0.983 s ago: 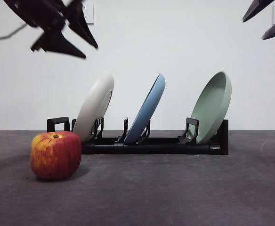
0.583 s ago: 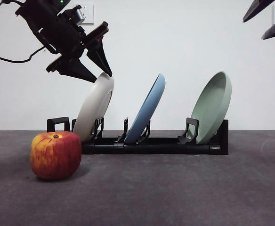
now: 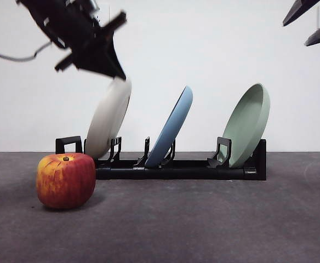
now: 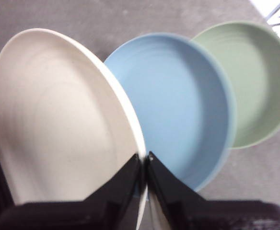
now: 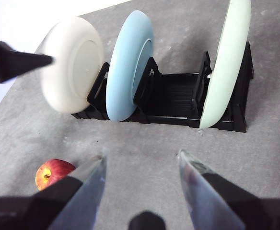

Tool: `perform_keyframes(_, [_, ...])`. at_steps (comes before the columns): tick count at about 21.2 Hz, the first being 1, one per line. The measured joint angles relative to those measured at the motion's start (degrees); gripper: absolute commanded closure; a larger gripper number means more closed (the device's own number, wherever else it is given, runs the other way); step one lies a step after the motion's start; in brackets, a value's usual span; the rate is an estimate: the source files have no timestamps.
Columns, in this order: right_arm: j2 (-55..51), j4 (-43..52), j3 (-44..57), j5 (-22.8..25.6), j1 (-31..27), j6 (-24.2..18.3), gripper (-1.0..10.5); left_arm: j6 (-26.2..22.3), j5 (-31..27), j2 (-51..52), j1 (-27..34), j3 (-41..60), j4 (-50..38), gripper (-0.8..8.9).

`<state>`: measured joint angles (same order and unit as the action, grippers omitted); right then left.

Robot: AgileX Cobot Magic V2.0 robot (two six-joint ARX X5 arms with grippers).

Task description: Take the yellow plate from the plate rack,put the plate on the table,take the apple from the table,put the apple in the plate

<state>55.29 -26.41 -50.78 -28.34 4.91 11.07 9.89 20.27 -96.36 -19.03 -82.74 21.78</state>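
Front: we see the left gripper (image 3: 115, 74) at the yellow plate's (image 3: 108, 118) top rim; plate in the rack (image 3: 182, 169), apple (image 3: 66, 179) on the table (image 3: 204, 219).
Left wrist: we see jaws pinching the plate rim.
Right wrist: we see the right gripper (image 5: 141, 167) wide, holding nothing, above the table.

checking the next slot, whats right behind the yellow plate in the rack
The light blue plate stands in the next slot behind the yellow plate, then the sage green plate. The left gripper is shut on the yellow plate's rim, which hides part of the blue plate's edge.
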Motion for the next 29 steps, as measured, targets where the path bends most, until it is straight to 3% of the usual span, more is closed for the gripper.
perform_keyframes(5, [0.0, 1.8, 0.0, 0.0, 0.0, 0.0, 6.9, -2.5, -0.8, 10.8, -4.4, -0.1, 6.3, 8.22])
perform_keyframes(8, [0.1, 1.5, -1.3, 0.2, 0.0, 0.0, 6.9, -5.7, -2.2, 15.2, -9.6, -0.1, 14.3, 8.22])
perform_keyframes(12, [0.1, 1.4, -6.9, 2.6, 0.0, 0.0, 6.9, -9.7, -14.3, 15.7, -22.3, -0.1, 22.0, 8.22])
perform_keyframes(18, [0.1, -0.3, -15.4, 3.0, 0.0, -0.2, 6.9, -10.4, -25.5, 10.3, -40.1, -0.1, 20.8, 8.22])
perform_keyframes(29, [0.1, -3.5, -19.6, 3.0, 0.0, -0.6, 6.9, -10.4, -27.1, -6.2, -45.8, -0.1, 17.2, 8.22])
